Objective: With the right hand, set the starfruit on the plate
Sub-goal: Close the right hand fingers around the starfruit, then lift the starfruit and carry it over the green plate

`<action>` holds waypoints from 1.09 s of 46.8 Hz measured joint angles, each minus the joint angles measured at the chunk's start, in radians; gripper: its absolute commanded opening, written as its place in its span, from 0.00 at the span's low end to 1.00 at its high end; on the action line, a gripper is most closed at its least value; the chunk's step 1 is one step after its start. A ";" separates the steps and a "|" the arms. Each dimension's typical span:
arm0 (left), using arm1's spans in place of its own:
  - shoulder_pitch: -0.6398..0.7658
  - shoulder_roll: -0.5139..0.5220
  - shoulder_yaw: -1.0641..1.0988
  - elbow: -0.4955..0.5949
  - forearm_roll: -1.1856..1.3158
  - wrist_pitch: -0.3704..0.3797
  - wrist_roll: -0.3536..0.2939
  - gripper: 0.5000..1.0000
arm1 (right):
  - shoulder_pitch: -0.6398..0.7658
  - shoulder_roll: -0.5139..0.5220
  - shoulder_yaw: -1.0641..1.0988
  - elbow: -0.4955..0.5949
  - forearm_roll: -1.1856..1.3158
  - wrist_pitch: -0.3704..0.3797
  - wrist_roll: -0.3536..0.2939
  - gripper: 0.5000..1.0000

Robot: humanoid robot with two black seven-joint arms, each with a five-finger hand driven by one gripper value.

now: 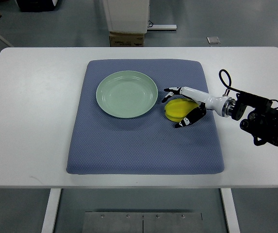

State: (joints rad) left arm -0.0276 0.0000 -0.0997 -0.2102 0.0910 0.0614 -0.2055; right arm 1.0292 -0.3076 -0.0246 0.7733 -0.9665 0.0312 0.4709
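A yellow starfruit [175, 109] lies on the blue mat [143, 141], just right of the pale green plate [126, 93]. The plate holds nothing. My right hand [171, 110] reaches in from the right edge and sits over the starfruit. Its fingers [171, 91] stretch along the far side of the fruit and its thumb [185, 121] lies along the near side. The fingers are spread and only loosely bracket the fruit, which rests on the mat. The left arm does not show.
The mat lies on a white table [27, 121]. A cable loops above my right wrist [226, 80]. On the floor beyond the table stand a cardboard box [126, 39] and a white cabinet base [126, 14].
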 measured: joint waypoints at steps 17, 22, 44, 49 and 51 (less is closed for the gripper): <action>0.000 0.000 0.000 0.000 0.000 0.000 0.000 1.00 | -0.012 0.012 -0.005 -0.036 0.000 -0.034 0.002 0.00; 0.000 0.000 0.000 0.000 0.000 0.000 0.000 1.00 | -0.011 0.016 -0.005 -0.037 0.000 -0.035 -0.009 0.00; 0.000 0.000 0.000 0.000 0.000 0.000 0.000 1.00 | 0.030 0.005 0.056 -0.034 0.017 -0.033 -0.023 0.00; 0.000 0.000 0.000 0.000 0.000 0.000 0.000 1.00 | 0.043 0.006 0.081 -0.033 0.018 -0.033 -0.043 0.00; 0.000 0.000 0.000 0.000 0.000 0.000 0.000 1.00 | 0.052 0.009 0.088 -0.033 0.018 -0.033 -0.050 0.00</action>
State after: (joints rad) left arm -0.0276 0.0000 -0.0997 -0.2102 0.0909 0.0614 -0.2055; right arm 1.0809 -0.2989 0.0635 0.7405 -0.9485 -0.0015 0.4207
